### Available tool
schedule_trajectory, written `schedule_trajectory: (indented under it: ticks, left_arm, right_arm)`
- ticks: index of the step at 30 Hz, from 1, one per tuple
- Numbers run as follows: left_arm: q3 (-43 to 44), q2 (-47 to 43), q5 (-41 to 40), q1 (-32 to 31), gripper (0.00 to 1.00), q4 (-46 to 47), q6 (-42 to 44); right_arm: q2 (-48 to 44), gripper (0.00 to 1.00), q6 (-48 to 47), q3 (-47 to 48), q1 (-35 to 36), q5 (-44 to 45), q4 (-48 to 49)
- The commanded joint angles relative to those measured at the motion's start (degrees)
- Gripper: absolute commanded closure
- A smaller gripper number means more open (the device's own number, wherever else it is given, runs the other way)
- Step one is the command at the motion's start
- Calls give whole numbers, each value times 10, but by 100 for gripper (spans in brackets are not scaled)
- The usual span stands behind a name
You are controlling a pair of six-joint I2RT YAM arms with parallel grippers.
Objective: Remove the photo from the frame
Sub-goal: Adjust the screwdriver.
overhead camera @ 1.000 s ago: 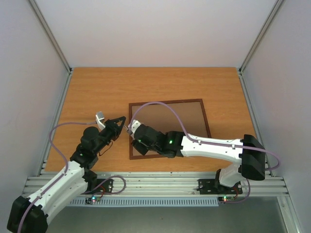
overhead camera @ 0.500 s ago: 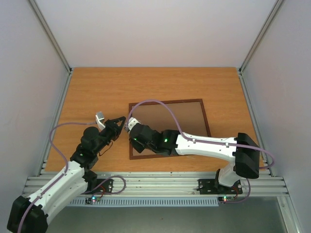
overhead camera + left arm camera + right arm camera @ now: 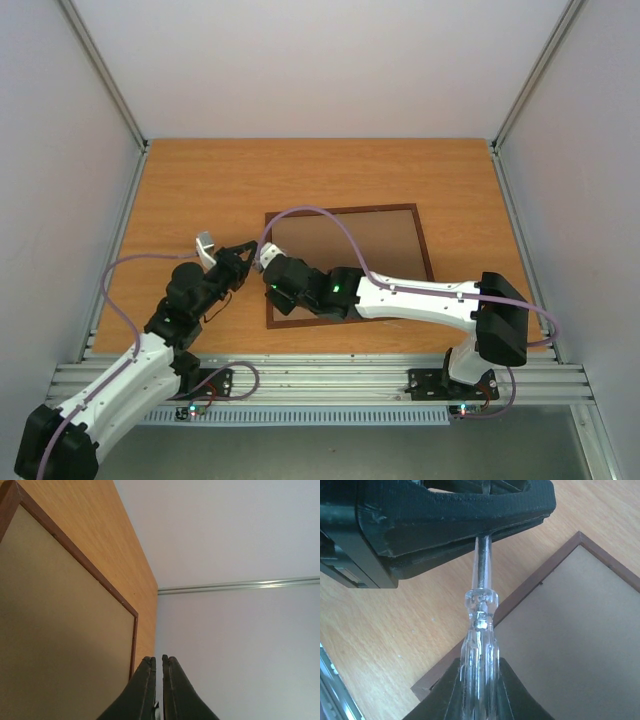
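Right gripper (image 3: 480,662), seemingly clamping a screwdriver (image 3: 480,630), overhangs the brown-backed frame (image 3: 580,630).

Left pincer (image 3: 159,659) nearly closed, brown-backed frame (image 3: 60,630) on wooden table (image 3: 100,535), pale wall (image 3: 240,540) behind

Reddish-brown, tan-backed frame (image 3: 340,210); orange wood-grain table (image 3: 200,180); clear-handled screwdriver (image 3: 479,630).

Orange-brown wooden table (image 3: 200,180), dark reddish-brown frame (image 3: 390,235) lying flat on it, plain brown back up
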Motion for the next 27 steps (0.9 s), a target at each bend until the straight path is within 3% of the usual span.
schedule_trajectory:
  ticks: [1,4,9,11,18,22,27]
  left_arm:
    - [-10,-13,-4,-1,100,6,9]
    - [-2,-15,1,-1,94,-17,24]
    - [14,-21,1,-1,64,-80,62]
    - [28,-29,-5,-1,49,-126,88]
    - [129,-29,-63,1,14,-374,240]
    - [158,3,-71,14,7,-443,298]
    - [135,27,-20,62,4,-441,312]
  right_arm:
    - [-13,99,-33,0,-5,0,12]
    - [-33,99,-60,-21,-10,-17,24]
    - [-60,99,-110,-51,-18,-46,28]
    - [-65,99,-128,-58,-26,-74,19]
    - [-74,99,-202,-72,-72,-141,-32]
    - [-86,99,-243,-105,-106,-158,-20]
    - [-86,99,-296,-118,-130,-182,-20]
